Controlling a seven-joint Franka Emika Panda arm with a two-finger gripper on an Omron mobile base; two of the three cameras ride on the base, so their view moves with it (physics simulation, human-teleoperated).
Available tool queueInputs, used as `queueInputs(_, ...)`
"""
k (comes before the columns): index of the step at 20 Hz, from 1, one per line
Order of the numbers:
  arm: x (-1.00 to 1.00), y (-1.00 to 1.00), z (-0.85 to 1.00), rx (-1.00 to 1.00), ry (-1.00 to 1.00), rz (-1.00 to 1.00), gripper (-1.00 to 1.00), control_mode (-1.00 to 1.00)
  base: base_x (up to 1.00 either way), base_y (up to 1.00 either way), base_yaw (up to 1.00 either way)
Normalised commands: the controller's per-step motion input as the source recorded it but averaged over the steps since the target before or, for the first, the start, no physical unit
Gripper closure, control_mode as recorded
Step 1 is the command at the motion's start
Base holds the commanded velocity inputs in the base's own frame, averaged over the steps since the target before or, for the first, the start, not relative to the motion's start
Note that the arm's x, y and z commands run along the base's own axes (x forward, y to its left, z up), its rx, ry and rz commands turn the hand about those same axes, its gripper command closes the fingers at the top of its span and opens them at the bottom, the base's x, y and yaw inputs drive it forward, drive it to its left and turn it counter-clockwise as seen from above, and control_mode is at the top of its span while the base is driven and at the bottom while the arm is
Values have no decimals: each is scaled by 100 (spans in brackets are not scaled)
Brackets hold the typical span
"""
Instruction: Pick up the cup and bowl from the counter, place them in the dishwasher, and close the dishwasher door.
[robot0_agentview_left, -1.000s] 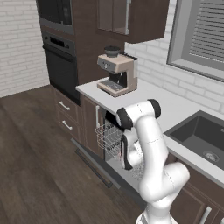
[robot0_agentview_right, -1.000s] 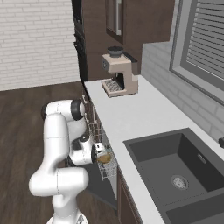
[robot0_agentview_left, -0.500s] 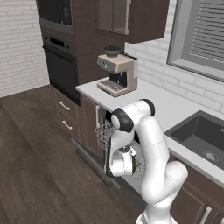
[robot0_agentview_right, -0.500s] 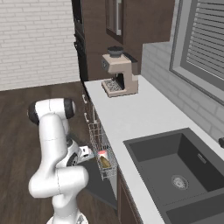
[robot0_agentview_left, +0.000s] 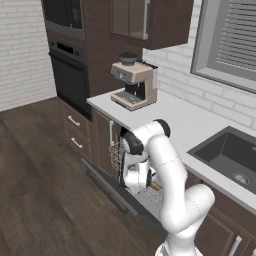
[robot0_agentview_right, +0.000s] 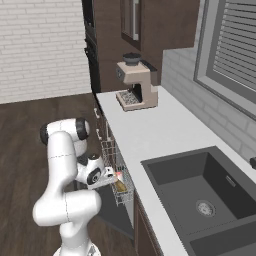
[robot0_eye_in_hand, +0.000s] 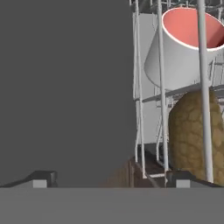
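The cup and the brown bowl sit touching in the dishwasher's wire rack. The fingers are wide open, holding nothing. The flat door looks stiff; push its outer edge.

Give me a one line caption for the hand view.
Open gripper facing the wire rack, cup and bowl inside.

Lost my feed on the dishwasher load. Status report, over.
Gripper open, empty, at the rack. Cup and bowl both in the rack. Dishwasher door down, not yet closed. Nothing blocking.
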Motion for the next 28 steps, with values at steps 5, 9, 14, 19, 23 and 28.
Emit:
queueInputs(5,31,-56,-34,-11,-5,0,-100,-100,0,0,0)
queueInputs(9,1,-8,-14,-33,-30,0,-100,-100,0,0,0)
queueInputs(14,-66,47,62,-13,-16,0,-100,-100,0,0,0)
queueInputs(19,-100,75,100,5,-1,0,-100,-100,0,0,0)
queueInputs(23,-95,89,100,1,0,0,-100,-100,0,0,0)
queueInputs(28,-78,100,100,-2,0,0,-100,-100,0,0,0)
